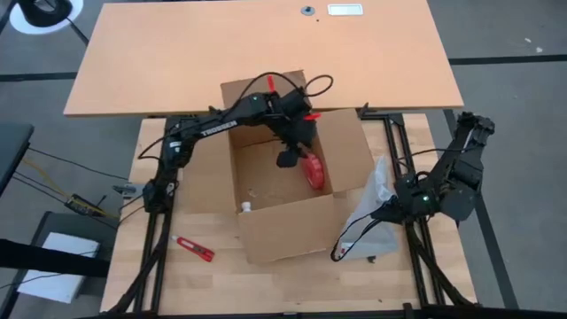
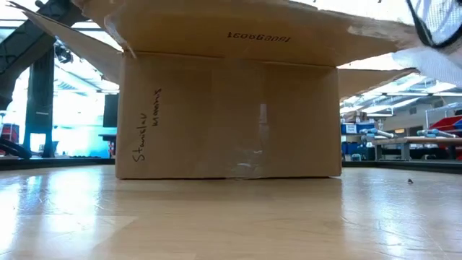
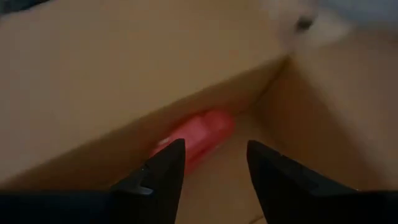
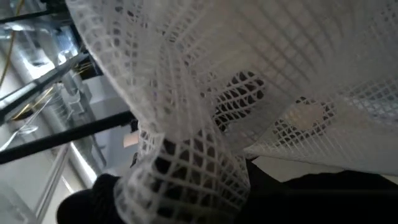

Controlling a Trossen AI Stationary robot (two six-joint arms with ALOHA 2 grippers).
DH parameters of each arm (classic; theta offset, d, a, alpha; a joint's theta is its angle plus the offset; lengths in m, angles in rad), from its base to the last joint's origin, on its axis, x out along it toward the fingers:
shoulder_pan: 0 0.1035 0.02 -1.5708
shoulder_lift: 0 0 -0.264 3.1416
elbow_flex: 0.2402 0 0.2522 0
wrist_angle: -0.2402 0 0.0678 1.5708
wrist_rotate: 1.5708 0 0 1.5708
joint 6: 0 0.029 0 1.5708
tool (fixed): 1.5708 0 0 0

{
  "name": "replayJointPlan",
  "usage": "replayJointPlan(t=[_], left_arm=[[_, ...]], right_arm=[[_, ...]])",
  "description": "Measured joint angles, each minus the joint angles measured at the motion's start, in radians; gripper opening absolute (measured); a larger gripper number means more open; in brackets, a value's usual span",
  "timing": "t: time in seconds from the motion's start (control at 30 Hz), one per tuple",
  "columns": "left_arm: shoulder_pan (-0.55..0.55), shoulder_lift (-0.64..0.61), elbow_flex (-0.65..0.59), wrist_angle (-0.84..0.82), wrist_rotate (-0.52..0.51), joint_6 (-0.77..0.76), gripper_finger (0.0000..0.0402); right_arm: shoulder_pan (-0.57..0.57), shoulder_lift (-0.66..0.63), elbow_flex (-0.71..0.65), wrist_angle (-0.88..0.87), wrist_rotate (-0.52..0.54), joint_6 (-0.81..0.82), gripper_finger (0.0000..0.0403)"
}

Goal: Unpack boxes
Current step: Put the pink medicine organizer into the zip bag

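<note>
- The cardboard carton (image 1: pixel 283 173) stands open near the middle of the wooden table (image 1: pixel 177 275), its four flaps folded outward; the far flap lies against the edge of a tan tabletop (image 1: pixel 177 53) beyond.
- From table height the carton (image 2: pixel 231 115) fills the view, with handwriting on its left part, a strip of clear tape down the middle of its near wall, and printed digits upside down on the near flap.
- The left gripper (image 1: pixel 288 159) reaches down inside the carton from the left arm, which crosses over the carton's left wall.
- Its fingers (image 3: pixel 165 171) stand apart with nothing between them, poised just above a red object (image 3: pixel 196 140) that lies on the carton floor against a wall, close to a corner.
- From above, that red object (image 1: pixel 312 171) lies toward the right side of the carton's interior, just beside the gripper.
- A small white object (image 1: pixel 245 207) sits at the carton's near left inner corner.
- The right gripper (image 1: pixel 390 206) is to the right of the carton, closed on a white mesh bag (image 1: pixel 372 199) that hangs beside the carton's right flap.
- In the right wrist view the mesh bag (image 4: pixel 205 93) covers most of the picture.
- A red box cutter (image 1: pixel 193 248) lies on the table, near and to the left of the carton.
</note>
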Motion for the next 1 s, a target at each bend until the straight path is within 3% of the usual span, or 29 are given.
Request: replayJointPlan(t=[0.07,0.2,0.57,0.73,1.0], left_arm=[[0.000,0.000,-0.032,-0.001,-0.050,0.070,0.0182],[-0.007,0.001,-0.123,0.036,-0.043,0.099,0.0174],[-0.015,0.002,-0.334,0.363,-0.111,0.089,0.0170],[-0.016,0.003,-0.403,0.470,-0.066,0.091,0.0169],[-0.032,0.000,-0.409,0.331,-0.023,0.071,0.0169]], right_arm=[[-0.010,0.009,0.000,-0.001,-0.013,0.013,0.0000],[-0.012,0.019,0.000,-0.001,-0.017,0.025,0.0000],[-0.017,0.025,0.000,-0.001,-0.042,0.027,0.0000],[-0.017,0.025,0.000,0.000,-0.043,0.024,0.0000],[-0.017,0.028,0.000,0.000,-0.043,0.001,0.0000]])
